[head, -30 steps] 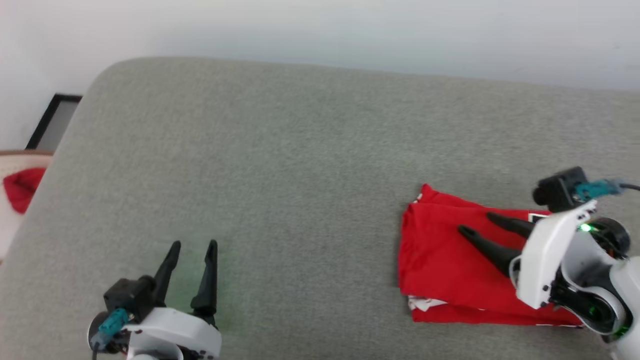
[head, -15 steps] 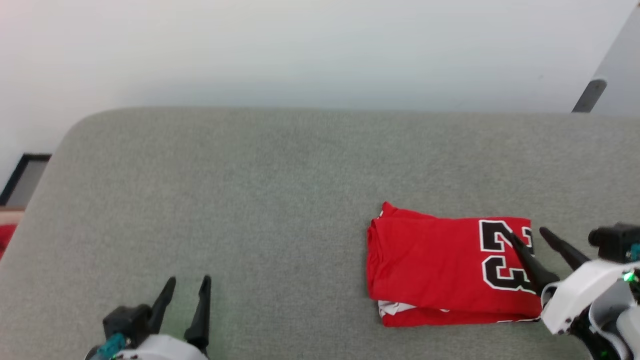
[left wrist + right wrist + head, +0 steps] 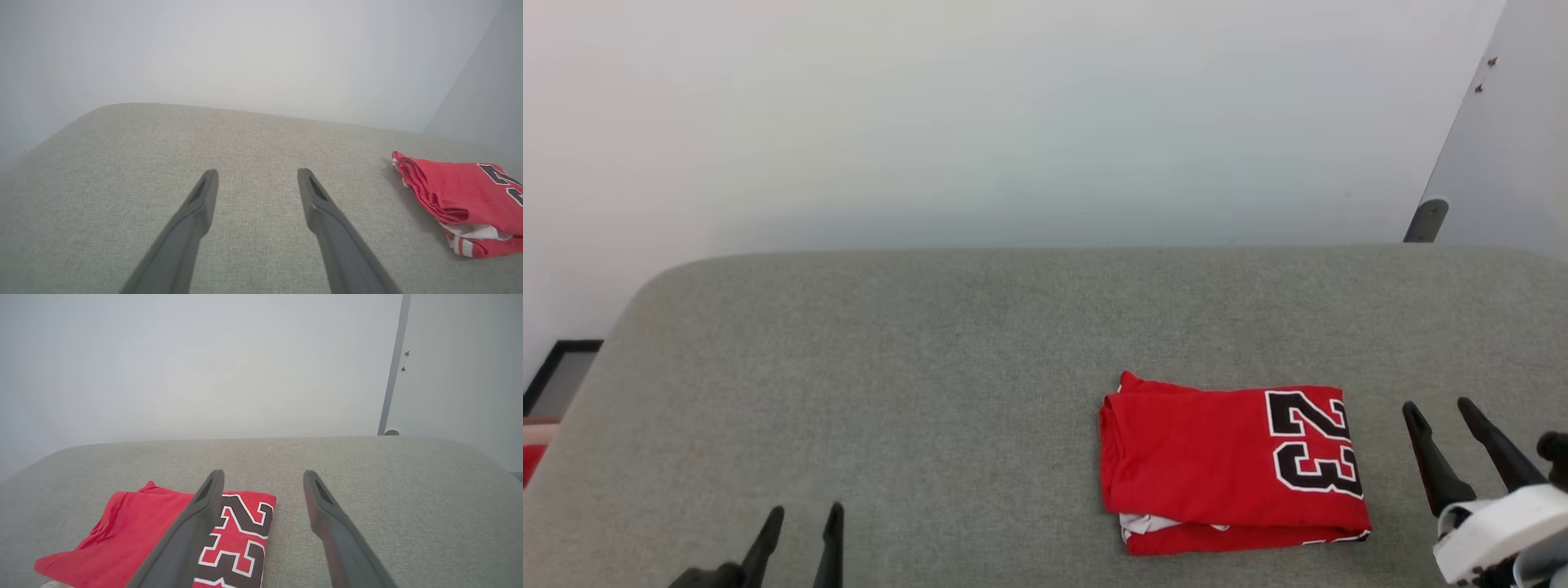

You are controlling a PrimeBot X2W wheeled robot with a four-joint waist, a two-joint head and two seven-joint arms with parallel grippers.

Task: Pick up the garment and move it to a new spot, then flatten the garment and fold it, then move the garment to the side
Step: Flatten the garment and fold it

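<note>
The surface (image 3: 915, 367) beneath the right claw (image 3: 1436, 404) is grey woven cloth, matt and slightly coarse. Just left of that claw, the garment (image 3: 1201, 457) is soft, smooth red cloth with flat black-and-white numerals. The claw's fingers (image 3: 327, 522) look like matt dark plastic.

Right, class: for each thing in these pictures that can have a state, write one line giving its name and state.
garment, folded, lying flat on the grey cushion, number 23 up.
left tool, open, empty, above bare cushion.
right tool, open, empty, beside the garment, not touching.
</note>
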